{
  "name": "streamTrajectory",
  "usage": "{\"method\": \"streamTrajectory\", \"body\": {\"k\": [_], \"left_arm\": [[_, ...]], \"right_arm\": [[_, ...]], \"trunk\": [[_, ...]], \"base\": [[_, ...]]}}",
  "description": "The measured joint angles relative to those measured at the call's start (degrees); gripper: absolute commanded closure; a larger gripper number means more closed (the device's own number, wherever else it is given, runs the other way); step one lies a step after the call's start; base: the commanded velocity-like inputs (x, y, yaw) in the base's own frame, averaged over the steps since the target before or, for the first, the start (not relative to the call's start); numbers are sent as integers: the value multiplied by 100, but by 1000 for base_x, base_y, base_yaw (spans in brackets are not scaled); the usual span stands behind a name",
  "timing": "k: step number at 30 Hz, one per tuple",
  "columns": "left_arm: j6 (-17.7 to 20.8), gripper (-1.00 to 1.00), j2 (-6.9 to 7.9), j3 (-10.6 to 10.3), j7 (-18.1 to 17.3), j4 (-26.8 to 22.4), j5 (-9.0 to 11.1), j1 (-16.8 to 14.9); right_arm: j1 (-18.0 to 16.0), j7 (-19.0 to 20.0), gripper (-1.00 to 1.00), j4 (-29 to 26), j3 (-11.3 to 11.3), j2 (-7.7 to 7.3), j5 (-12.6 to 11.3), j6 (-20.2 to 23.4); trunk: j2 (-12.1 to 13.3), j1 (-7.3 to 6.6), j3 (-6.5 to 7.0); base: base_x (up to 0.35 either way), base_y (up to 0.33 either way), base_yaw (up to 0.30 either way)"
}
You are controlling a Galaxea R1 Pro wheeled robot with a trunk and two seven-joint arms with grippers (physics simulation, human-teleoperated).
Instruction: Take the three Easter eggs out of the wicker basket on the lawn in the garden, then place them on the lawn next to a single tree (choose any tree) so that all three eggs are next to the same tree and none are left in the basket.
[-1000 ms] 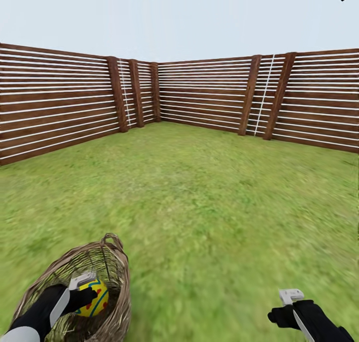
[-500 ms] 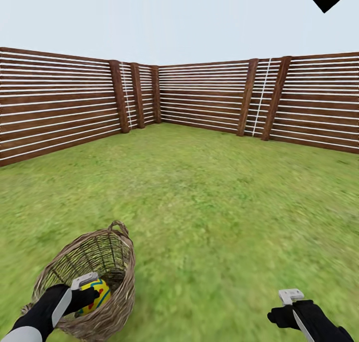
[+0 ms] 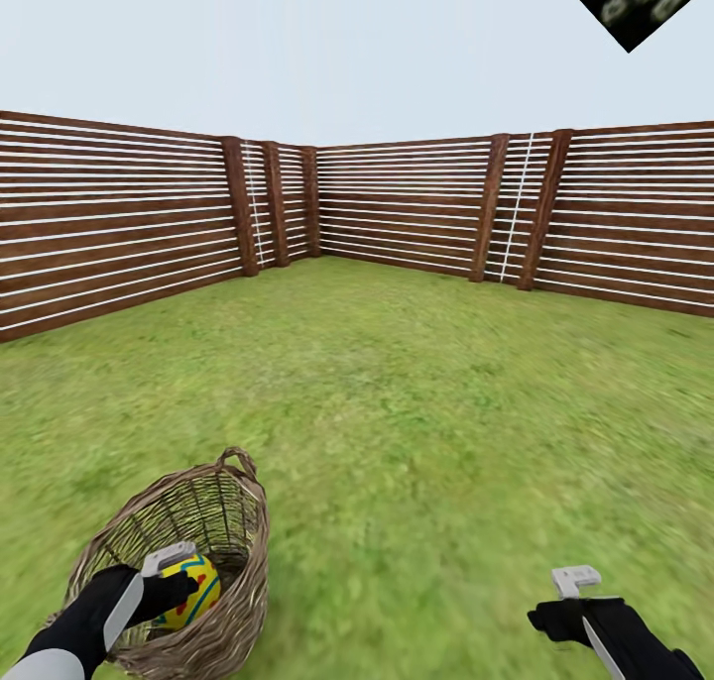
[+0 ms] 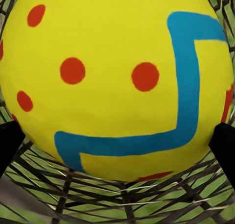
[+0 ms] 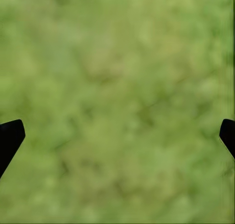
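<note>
Holding one Easter egg [image 3: 188, 591]: wicker basket [image 3: 238, 561], left hand [image 3: 169, 586].

One painted Easter egg [image 3: 188, 589] is visible, sitting inside a single wicker basket [image 3: 223, 521] on the lawn [image 3: 416, 402]. Two grippers, left [image 3: 159, 576] and right [image 3: 570, 601], are in view, and a slatted wooden fence [image 3: 397, 209] shows five upright posts.

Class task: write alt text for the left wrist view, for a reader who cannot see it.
A yellow Easter egg with red dots and a blue zigzag band sits between the left gripper's two black fingertips. Brown woven wicker basket strands cross behind it, with green lawn showing through the gaps.
</note>
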Motion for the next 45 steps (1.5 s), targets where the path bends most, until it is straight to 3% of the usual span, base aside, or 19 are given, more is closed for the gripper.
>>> {"method": "streamTrajectory", "body": {"k": [7,45], "left_arm": [[8,100,-9,-2,9,0,14,-1],[34,100,-9,0,8,-8,-3,-4]], "right_arm": [[0,9,-100,1,0,0,134,-20],[0,10,-100,10,8,19,138,-20]], "trunk": [[8,-16,132],[59,-114,975]], "base": [[0,0,0],[0,0,-17]]}}
